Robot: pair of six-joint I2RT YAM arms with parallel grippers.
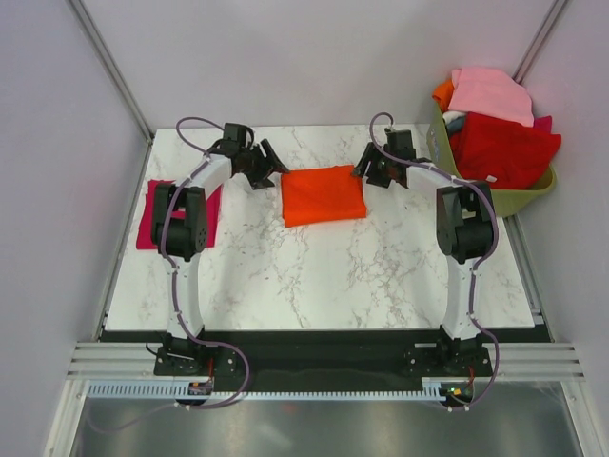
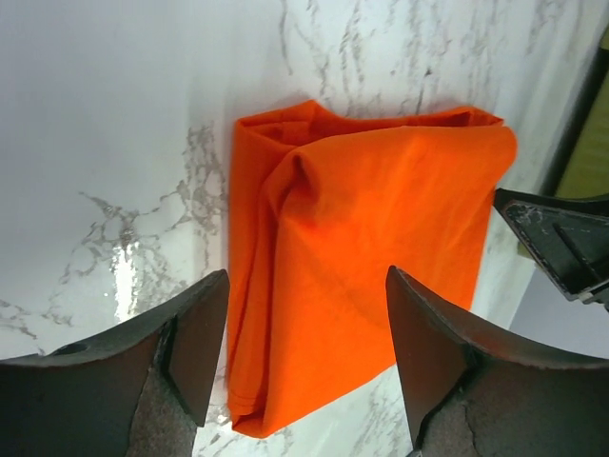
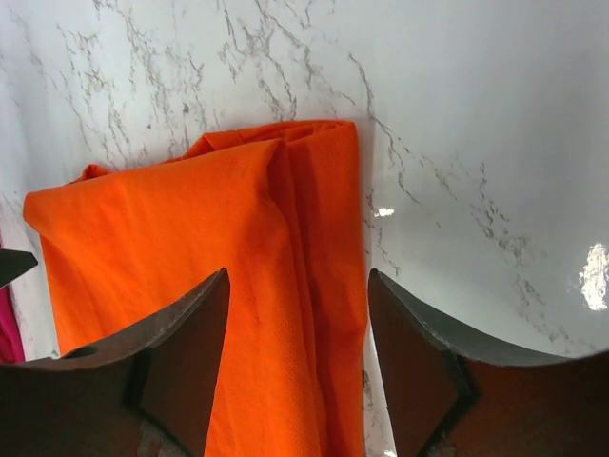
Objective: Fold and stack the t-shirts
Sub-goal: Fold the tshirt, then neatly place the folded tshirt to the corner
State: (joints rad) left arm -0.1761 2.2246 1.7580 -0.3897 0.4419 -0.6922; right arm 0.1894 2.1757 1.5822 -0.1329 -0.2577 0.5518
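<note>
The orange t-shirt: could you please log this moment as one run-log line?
orange t-shirt folded flat | crimson t-shirt folded, left side | left gripper open | right gripper open | both empty, flanking orange t-shirt | stacking not yet done

Illumination is bright, even and diffuse, coming from overhead in all three views. The top external view is sharp, and the arms cast only faint, soft shadows on the worktop (image 1: pixel 314 276). The glossy worktop returns small glare patches: left of the orange t-shirt (image 2: pixel 362 209) in the left wrist view, and near the right edge in the right wrist view. Both wrist views hold the cloth in focus, with folds crisp. The left hand (image 2: pixel 306 274) and right hand (image 3: pixel 298 272), nearest the lens, render dark and slightly soft.
</note>
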